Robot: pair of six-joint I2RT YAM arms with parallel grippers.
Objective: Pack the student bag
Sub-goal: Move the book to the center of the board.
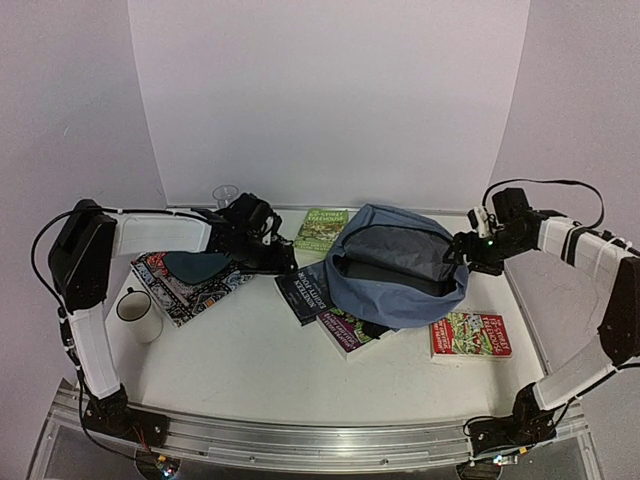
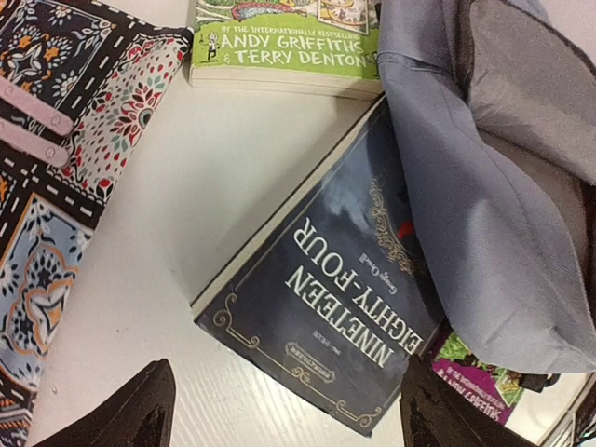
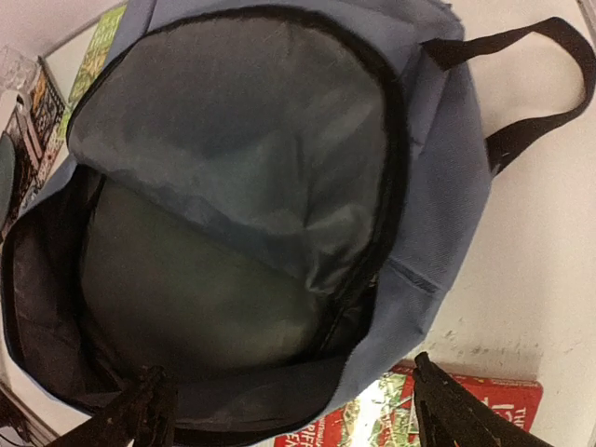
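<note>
The student bag (image 1: 400, 285) is a grey-blue backpack lying right of centre with its zipped mouth gaping and a dark lining showing (image 3: 214, 279). A black strap (image 3: 521, 84) loops off its side. My left gripper (image 1: 272, 255) hovers open just left of the bag, above a dark book titled Nineteen Eighty-Four (image 2: 345, 307), with nothing between its fingers (image 2: 140, 414). At the bag's right edge my right gripper (image 1: 462, 252) is open too, its fingers (image 3: 447, 414) straddling the rim of the mouth without holding it.
A green book (image 1: 320, 228) lies behind the bag and a purple-green book (image 1: 345, 330) pokes out from under it. In front right is a red book (image 1: 470, 335). A patterned mat (image 1: 185, 285), a white mug (image 1: 137, 312) and a clear cup (image 1: 225, 193) stand at left.
</note>
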